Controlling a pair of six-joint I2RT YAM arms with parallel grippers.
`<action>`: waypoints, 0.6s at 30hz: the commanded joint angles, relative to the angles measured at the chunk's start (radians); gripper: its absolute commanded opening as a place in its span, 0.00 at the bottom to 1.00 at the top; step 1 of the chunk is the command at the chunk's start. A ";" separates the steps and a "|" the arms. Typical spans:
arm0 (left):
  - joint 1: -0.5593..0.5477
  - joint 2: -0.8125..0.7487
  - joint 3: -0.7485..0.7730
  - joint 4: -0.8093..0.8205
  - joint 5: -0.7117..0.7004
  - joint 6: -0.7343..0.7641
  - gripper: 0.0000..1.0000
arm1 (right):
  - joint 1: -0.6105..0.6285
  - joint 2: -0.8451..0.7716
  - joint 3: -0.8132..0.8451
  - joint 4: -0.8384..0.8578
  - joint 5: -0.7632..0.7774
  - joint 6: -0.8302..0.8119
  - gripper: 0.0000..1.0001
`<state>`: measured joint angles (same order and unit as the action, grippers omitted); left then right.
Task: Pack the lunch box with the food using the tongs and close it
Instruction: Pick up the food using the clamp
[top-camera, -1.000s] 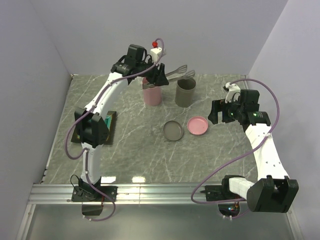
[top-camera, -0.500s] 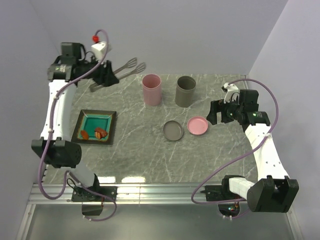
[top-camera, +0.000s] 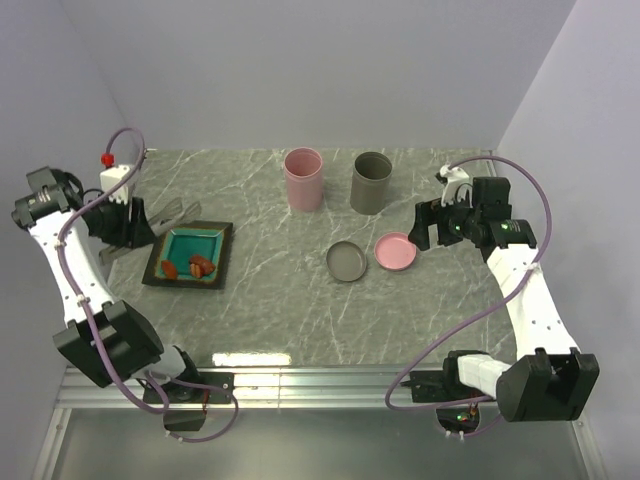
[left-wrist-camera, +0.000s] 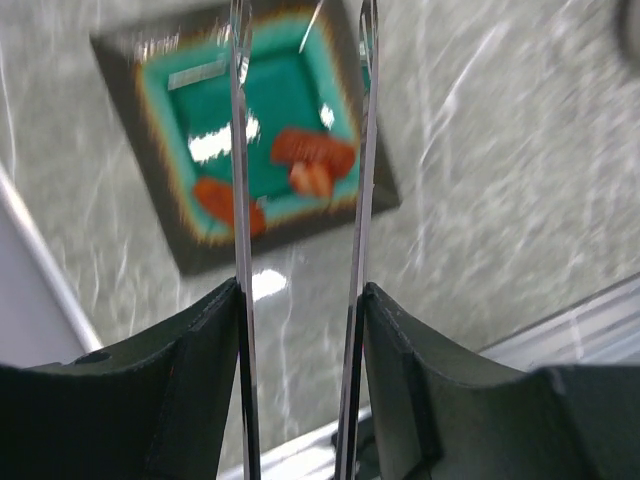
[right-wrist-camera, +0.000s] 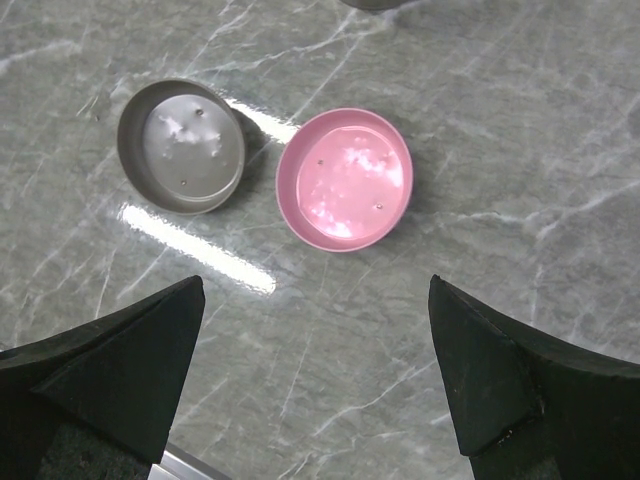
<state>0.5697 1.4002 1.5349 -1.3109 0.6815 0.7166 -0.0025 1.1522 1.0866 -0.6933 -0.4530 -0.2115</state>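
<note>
My left gripper (top-camera: 133, 222) (left-wrist-camera: 300, 300) is shut on the tongs (left-wrist-camera: 241, 150) (top-camera: 168, 211). The tongs' two thin metal arms run between my fingers (left-wrist-camera: 205, 340) and point at the teal tray (top-camera: 214, 236) (left-wrist-camera: 160, 100). The food, a few red and orange pieces (top-camera: 201, 265) (left-wrist-camera: 315, 158), lies in that tray, below the tongs' tips and apart from them. The lunch box shows as two round tubs, pink (top-camera: 304, 178) and grey (top-camera: 371, 182), standing uncovered at the back. My right gripper (top-camera: 432, 226) (right-wrist-camera: 315, 360) hangs open above the bare table, near the pink lid (right-wrist-camera: 345, 180) and holding nothing.
A grey lid (top-camera: 347, 261) (right-wrist-camera: 182, 146) and the pink lid (top-camera: 395, 250) lie side by side, hollow side up, in front of the tubs. Walls close the table at the left, back and right. A metal rail (top-camera: 320, 385) runs along the near edge.
My left arm has swung from above the pink tub to the far left with the tongs, which now point down at the tray. The right arm has hardly moved.
</note>
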 joint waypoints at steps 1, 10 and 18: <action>0.059 -0.067 -0.050 -0.054 -0.068 0.116 0.54 | 0.035 0.010 0.038 -0.002 0.013 -0.026 1.00; 0.087 -0.185 -0.240 -0.010 -0.235 0.058 0.55 | 0.048 0.007 0.039 0.000 0.016 -0.028 1.00; 0.090 -0.208 -0.311 0.001 -0.361 -0.086 0.55 | 0.052 -0.017 0.018 0.008 0.027 -0.031 1.00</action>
<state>0.6571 1.2259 1.2427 -1.3254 0.3882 0.6998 0.0418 1.1667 1.0866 -0.6975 -0.4366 -0.2298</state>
